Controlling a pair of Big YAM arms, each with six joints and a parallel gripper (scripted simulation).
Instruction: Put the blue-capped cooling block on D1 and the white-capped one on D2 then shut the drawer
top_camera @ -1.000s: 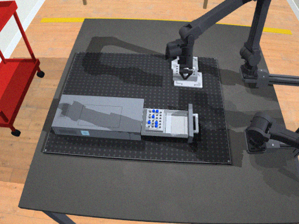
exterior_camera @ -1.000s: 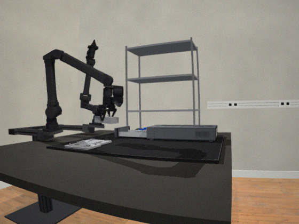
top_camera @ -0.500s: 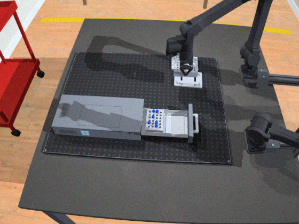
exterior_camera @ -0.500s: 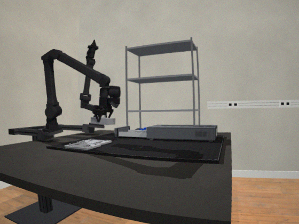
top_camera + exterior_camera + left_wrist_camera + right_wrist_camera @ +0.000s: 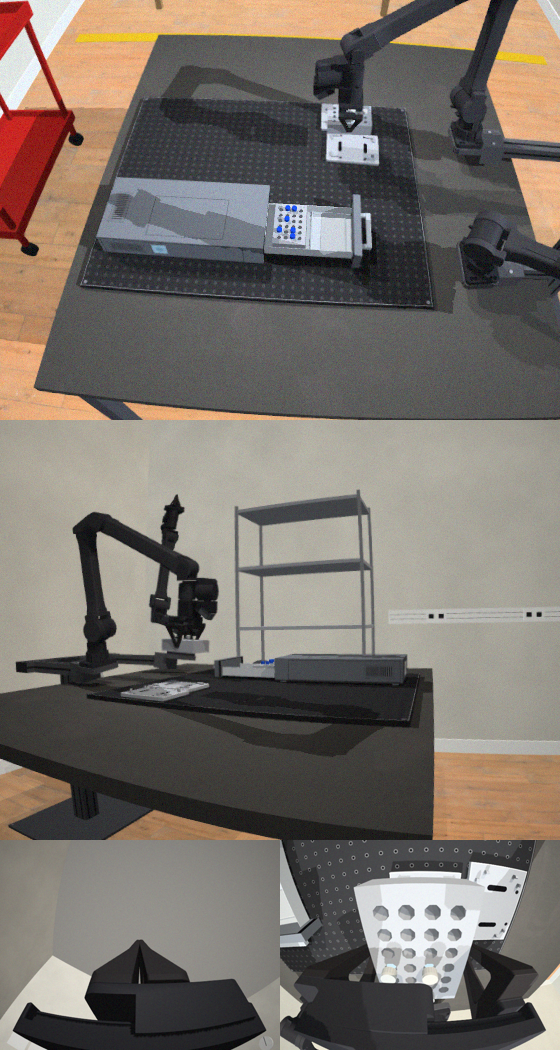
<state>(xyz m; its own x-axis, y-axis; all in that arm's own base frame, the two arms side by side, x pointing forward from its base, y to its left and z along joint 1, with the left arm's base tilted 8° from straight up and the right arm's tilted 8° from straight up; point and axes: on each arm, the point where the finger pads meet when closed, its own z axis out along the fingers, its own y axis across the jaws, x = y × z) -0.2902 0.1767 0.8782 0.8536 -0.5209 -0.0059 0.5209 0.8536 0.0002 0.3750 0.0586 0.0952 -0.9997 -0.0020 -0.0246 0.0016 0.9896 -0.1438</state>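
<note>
White block [image 5: 327,118] [image 5: 200,646] [image 5: 415,894], the one with white caps [image 5: 429,978], is up in the air, gripped across its sides by the right gripper [image 5: 350,127] [image 5: 187,640] [image 5: 419,944]. From the right wrist it hangs level-looking over the D1 side, with D2 [image 5: 145,691] [image 5: 494,905] off beside it; D1 [image 5: 352,156] [image 5: 424,875] peeks out behind. Lowering before it is squarely over D2 could land an edge on the locators and leave it tilted. The tubes sit loose, so a jolt, a tip or a slipping grip could shake one out of its bore. The left gripper [image 5: 175,497] [image 5: 139,944] is closed on nothing, well clear. Blue block [image 5: 291,243] waits in the open drawer [image 5: 330,230] [image 5: 245,671] [image 5: 294,939]; shutting that too soon would strand it.
</note>
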